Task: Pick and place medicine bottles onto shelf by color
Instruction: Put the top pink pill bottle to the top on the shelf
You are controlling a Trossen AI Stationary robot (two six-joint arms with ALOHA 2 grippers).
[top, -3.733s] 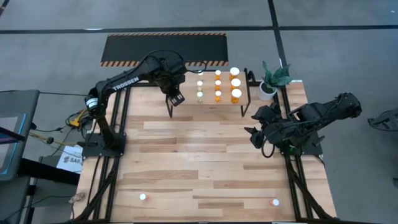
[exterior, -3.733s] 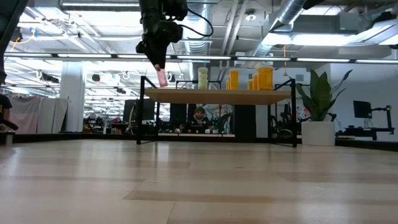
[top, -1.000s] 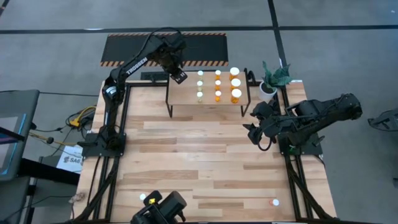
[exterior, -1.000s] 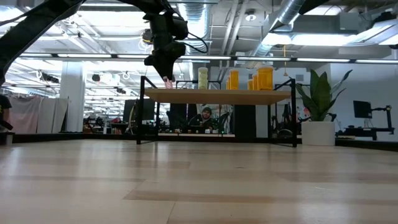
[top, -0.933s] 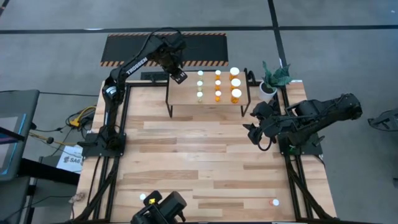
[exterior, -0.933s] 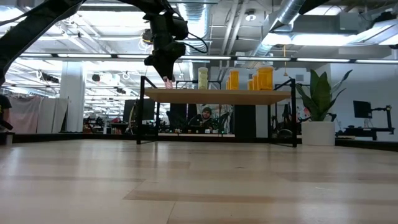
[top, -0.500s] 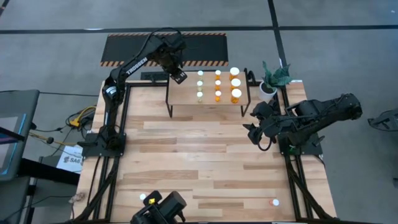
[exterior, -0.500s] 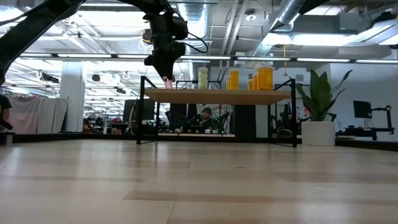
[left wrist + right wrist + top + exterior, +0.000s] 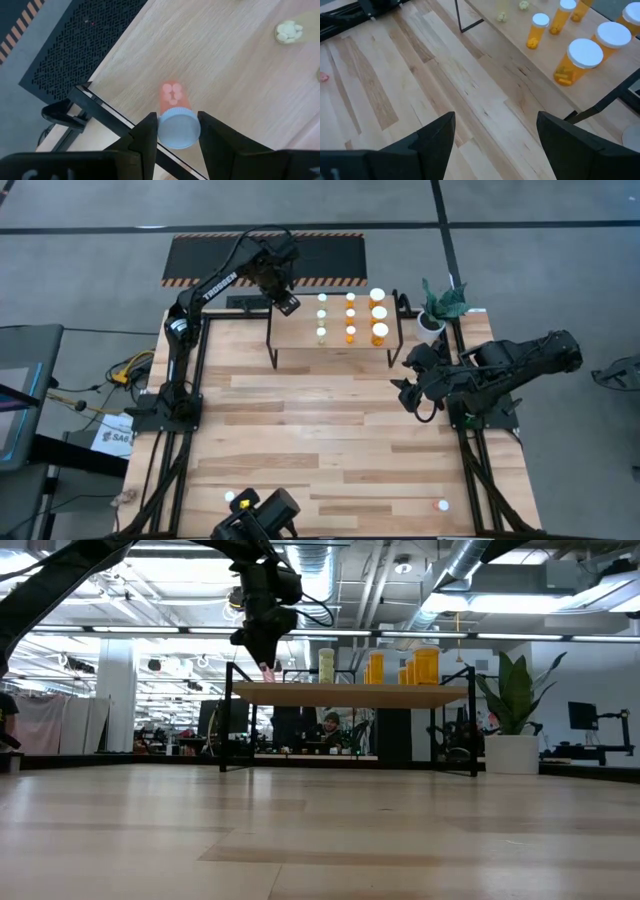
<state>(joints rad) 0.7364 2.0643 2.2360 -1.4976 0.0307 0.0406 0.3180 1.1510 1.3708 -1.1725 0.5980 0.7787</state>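
The left claw [image 9: 175,131], stretched over the shelf [image 9: 300,340] corner, clamps a pink bottle [image 9: 175,107] cap-first.

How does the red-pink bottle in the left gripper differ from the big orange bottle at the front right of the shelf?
The red-pink bottle is small, while the big orange bottle is clearly wider and taller. The red-pink bottle is clamped between the fingers of the left gripper, above the shelf's far left corner; the big orange bottle stands free on the board. The right gripper waits open over the table. Both bottles have white round caps.
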